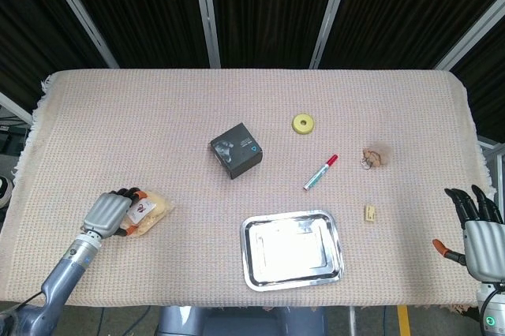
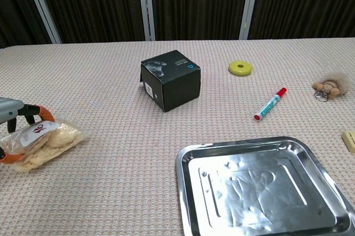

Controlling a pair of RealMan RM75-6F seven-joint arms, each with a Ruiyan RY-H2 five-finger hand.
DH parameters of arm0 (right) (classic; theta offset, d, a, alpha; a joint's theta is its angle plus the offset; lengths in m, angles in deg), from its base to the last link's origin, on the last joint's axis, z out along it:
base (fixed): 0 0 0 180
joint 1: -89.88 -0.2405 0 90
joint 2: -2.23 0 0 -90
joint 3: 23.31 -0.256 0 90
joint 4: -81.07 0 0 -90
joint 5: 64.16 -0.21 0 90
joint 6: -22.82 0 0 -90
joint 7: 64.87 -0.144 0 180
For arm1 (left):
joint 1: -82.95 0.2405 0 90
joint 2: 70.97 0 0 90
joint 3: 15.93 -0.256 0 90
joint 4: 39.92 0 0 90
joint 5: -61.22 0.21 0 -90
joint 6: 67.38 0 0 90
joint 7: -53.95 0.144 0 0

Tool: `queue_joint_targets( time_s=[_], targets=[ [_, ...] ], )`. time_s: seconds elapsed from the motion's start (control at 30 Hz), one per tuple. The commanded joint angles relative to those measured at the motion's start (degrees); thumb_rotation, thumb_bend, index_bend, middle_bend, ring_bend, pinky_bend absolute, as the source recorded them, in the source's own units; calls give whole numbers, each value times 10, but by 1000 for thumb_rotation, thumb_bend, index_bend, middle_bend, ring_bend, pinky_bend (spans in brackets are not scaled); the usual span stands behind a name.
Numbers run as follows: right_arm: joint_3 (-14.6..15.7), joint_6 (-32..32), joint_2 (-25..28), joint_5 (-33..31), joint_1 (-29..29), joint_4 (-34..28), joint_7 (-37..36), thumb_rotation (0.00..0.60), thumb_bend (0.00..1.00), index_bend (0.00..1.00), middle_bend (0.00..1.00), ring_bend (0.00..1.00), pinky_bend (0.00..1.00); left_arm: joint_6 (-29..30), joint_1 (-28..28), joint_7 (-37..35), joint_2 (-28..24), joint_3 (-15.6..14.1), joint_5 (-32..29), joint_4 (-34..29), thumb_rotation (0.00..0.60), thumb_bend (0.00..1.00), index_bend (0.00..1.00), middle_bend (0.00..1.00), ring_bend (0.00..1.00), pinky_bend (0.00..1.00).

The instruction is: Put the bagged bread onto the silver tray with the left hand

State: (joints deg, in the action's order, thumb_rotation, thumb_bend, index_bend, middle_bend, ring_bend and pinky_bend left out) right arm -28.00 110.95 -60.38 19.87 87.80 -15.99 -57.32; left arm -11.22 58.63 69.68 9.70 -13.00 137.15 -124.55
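The bagged bread is a clear bag of pale pieces with a white label, lying at the front left of the table. My left hand has closed around its left end. In the chest view, orange-tipped fingers curl over the top of the bagged bread and the thumb sits under its lower left corner. The silver tray lies empty near the front edge, right of centre, well to the right of the bag. My right hand hovers at the far right front corner, fingers spread, holding nothing.
A black box stands mid-table between the bag and the tray's far side. Behind the tray lie a red-capped marker, a yellow disc, a furry keychain and a small beige block.
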Motion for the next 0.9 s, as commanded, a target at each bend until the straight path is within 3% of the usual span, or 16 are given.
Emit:
queue_joint_targets(
  time_s=[0.03, 0.43, 0.67, 0.9],
  targets=[
    [0, 0, -1, -1, 0, 2, -2, 600, 9, 132, 157, 30, 156, 40, 0, -44, 26, 5, 47, 28, 600, 529, 649, 347, 353, 501],
    [-1, 4, 1, 4, 2, 3, -6, 600, 7, 132, 157, 30, 156, 120, -33, -140, 59, 23, 153, 28, 600, 535, 641, 380, 365, 507],
    [0, 8, 3, 9, 3, -2, -1, 600, 8, 132, 157, 30, 156, 93, -88, -152, 88, 47, 172, -3, 600, 502, 628, 376, 363, 504],
    [1, 10, 6, 9, 6, -9, 7, 600, 8, 132, 157, 30, 156, 40, -154, -143, 147, 70, 167, 12, 600, 503, 618, 374, 363, 504]
  ],
)
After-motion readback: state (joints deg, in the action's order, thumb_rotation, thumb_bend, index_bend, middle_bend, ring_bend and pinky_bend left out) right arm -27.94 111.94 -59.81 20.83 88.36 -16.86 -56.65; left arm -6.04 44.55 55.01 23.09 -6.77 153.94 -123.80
